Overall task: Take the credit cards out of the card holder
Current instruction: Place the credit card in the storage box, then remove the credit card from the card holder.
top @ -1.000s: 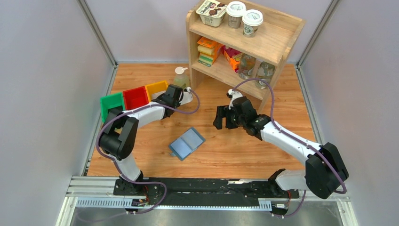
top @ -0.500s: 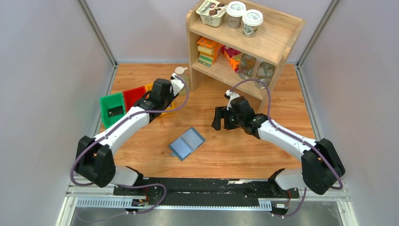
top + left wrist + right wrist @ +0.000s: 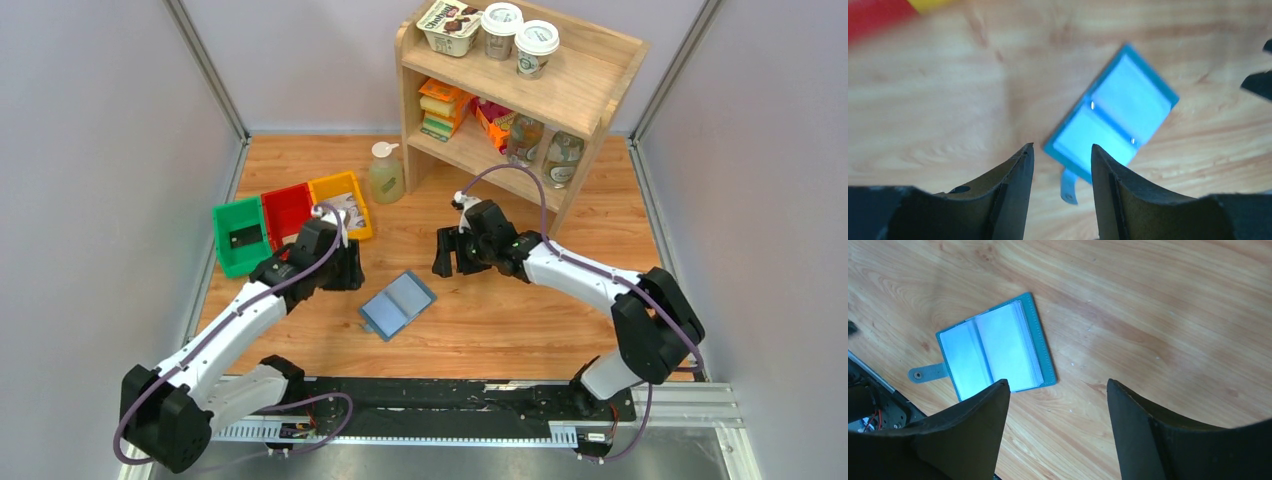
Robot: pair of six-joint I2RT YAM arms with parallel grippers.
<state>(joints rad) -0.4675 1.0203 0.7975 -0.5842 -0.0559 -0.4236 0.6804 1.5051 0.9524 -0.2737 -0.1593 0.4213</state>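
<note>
1. The floor of the cell is a smooth table [image 3: 480, 330] of warm wood grain, closed in by plain grey walls. A pale wooden shelf [image 3: 580, 95] stands at the far side.
2. The card holder [image 3: 397, 304] lies open and flat on the table like a small book. It is a teal-blue rectangle with a stitched edge and two glossy pale-blue inner pages.
3. In the right wrist view the card holder [image 3: 993, 352] shows a stack of thin clear sleeves along one page. A short strap [image 3: 928, 373] with a round snap sticks out of its side. Whether any card sits in the sleeves cannot be told.
4. The left gripper [image 3: 348, 272] hangs just to the left of the holder. Its dark, wedge-shaped fingers [image 3: 1015, 195] stand moderately apart and hold nothing. The holder's near corner lies just ahead of their tips.
5. The right gripper [image 3: 452, 262] is beyond the holder and to its right. Its matt black fingers [image 3: 973, 430] are spread wide and empty, with the holder ahead and to the left of them.
6. Behind the left gripper stand three plastic trays.
7. The green tray [image 3: 222, 225] holds a small dark card [image 3: 245, 237]. The red tray [image 3: 285, 205] is next to it. The yellow tray [image 3: 330, 182] holds a pale patterned card [image 3: 346, 210].
</note>
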